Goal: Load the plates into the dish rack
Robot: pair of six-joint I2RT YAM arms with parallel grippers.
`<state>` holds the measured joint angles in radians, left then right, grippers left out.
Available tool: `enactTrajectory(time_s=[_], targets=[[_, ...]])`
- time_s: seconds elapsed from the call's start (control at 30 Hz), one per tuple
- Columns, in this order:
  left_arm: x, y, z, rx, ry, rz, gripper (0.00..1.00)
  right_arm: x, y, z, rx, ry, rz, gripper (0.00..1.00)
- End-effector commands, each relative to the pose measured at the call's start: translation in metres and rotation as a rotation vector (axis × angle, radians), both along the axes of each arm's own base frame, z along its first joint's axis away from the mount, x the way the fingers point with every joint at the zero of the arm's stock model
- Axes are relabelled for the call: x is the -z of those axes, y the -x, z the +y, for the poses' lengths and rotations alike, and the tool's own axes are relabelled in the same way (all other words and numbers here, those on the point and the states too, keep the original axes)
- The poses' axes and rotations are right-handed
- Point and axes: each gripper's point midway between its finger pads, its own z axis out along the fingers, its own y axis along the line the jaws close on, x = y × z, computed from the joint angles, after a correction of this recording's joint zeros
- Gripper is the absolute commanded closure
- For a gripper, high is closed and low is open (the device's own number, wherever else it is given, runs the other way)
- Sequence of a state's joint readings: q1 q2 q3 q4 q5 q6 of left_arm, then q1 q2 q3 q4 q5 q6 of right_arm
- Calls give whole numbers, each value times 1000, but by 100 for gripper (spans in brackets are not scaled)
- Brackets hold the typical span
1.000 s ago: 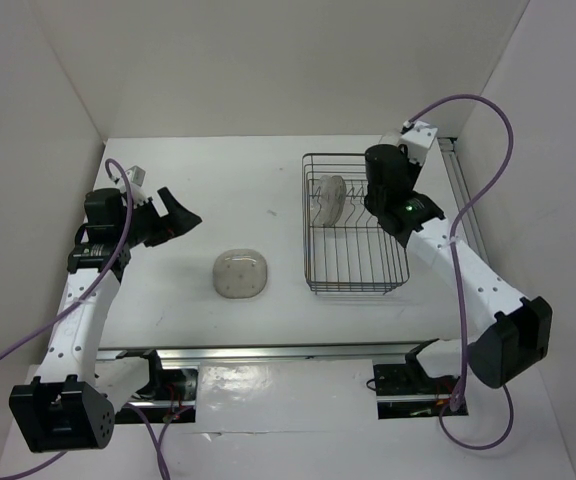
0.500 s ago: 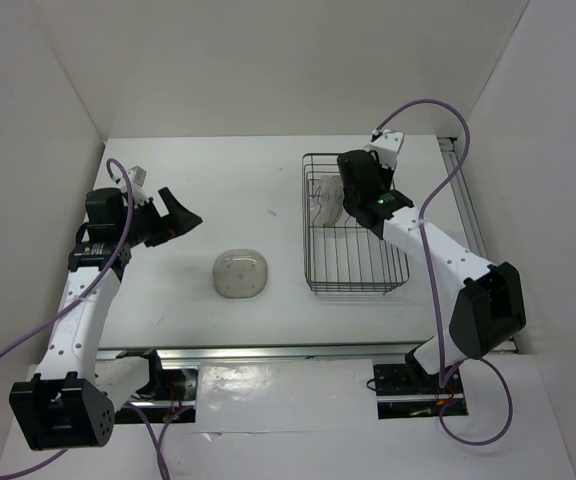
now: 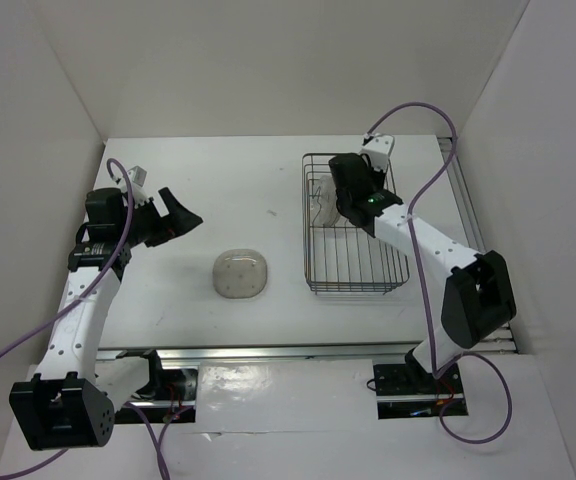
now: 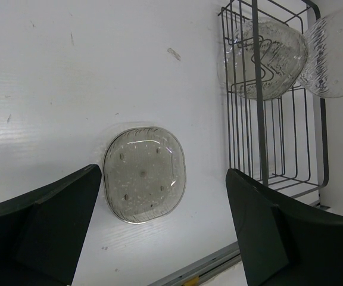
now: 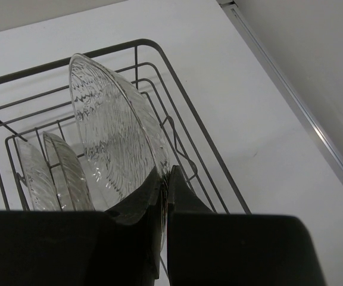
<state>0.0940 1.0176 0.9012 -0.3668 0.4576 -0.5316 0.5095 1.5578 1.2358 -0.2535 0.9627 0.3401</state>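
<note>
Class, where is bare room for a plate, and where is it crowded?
Free: the table between the left hand and the dish rack; the rack's near half. Crowded: its far end, where two plates stand and the right hand holds a clear plate.

Built of white link shells (image 3: 80, 310) dotted with rows of small holes, joined by black motor housings (image 3: 478, 300). Mounted on boxy black bases (image 3: 56, 412). Trailed by looping purple cables (image 3: 420, 106). Marked by a green light (image 3: 371, 199) at the right wrist. Tipped with a matte black left end effector (image 4: 162, 173) and right end effector (image 5: 164, 176), each with broad wedge-shaped fingers (image 4: 46, 226).
</note>
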Motion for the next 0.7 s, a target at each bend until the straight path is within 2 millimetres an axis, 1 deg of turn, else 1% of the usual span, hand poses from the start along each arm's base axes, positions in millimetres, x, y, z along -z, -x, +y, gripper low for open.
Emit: enactTrajectory(time_s=[0.0, 0.03, 0.3, 0.37, 0.4, 0.47, 0.5, 0.57, 0.67], targets=[[-18, -3, -3, 12, 21, -51, 0, -2, -8, 7, 23, -18, -49, 100], [-18, -3, -3, 12, 21, -51, 0, 2, -9, 7, 23, -13, -41, 100], [-18, -3, -3, 12, 21, -51, 0, 3, -12, 9, 23, -18, -50, 100], [-19, -2, -4, 20, 26, -52, 0, 10, -14, 10, 23, -9, -34, 100], [-19, -2, -4, 20, 26, -52, 0, 10, -14, 10, 23, -9, -34, 100], [-21, -1, -4, 20, 25, -61, 0, 22, -17, 13, 17, -9, -13, 100], [-21, -1, -4, 20, 25, -61, 0, 22, -16, 17, 8, -9, -13, 100], [-21, -1, -4, 20, 25, -61, 0, 31, -18, 18, 11, -4, 4, 97], [-21, -1, -4, 20, 25, -61, 0, 37, -18, 18, 13, -1, 16, 97]])
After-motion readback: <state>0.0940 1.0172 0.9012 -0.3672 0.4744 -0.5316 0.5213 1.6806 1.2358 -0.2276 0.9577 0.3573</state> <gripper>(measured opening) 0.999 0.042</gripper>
